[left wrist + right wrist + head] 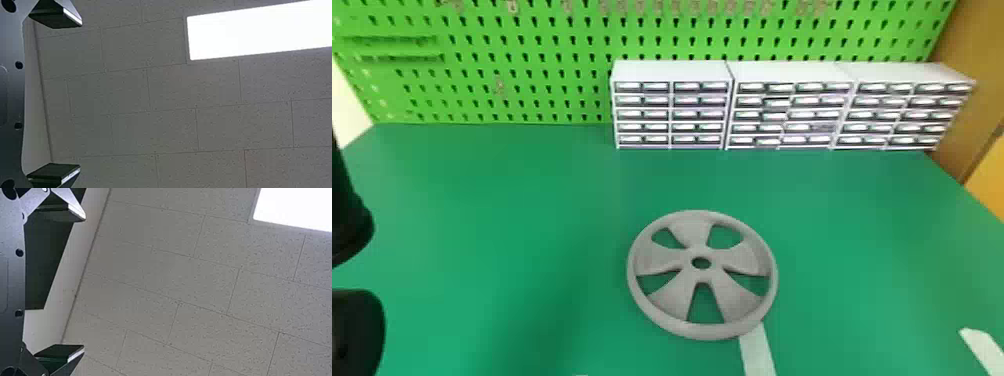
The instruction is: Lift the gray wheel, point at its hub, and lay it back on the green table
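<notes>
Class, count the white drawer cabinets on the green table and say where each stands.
3, in one row before the green pegboard: the left cabinet, the middle cabinet beside it, and the right cabinet at the row's right end.

The ceiling light (258,31) glares white beside dim tiles (172,129).
</notes>
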Controlling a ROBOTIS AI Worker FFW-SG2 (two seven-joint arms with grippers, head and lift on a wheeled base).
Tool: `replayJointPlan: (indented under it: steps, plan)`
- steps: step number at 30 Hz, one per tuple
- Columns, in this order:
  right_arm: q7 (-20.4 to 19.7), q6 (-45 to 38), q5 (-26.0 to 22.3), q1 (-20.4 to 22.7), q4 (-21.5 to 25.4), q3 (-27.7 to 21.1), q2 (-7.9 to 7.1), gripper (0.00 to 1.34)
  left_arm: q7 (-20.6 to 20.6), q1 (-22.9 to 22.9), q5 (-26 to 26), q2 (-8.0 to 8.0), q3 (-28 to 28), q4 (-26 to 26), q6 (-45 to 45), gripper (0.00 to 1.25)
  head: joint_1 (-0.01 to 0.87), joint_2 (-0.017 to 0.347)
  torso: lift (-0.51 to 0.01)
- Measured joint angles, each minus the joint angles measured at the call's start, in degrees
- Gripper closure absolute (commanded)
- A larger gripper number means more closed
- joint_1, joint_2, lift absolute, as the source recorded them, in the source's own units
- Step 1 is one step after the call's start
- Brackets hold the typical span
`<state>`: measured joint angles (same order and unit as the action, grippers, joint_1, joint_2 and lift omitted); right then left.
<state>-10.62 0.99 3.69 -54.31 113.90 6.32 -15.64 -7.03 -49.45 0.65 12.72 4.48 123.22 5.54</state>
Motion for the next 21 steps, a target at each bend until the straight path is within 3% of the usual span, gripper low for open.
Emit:
replayJointPlan:
  steps: [21]
  plan:
    - [0.0,-0.1,0.4,-0.1,-0.5,1.2,-0.29,0.13,-0.5,0.6,0.2,0.02,-0.2,-0.2,-0.2,0.00,0.692,0.048,-0.093]
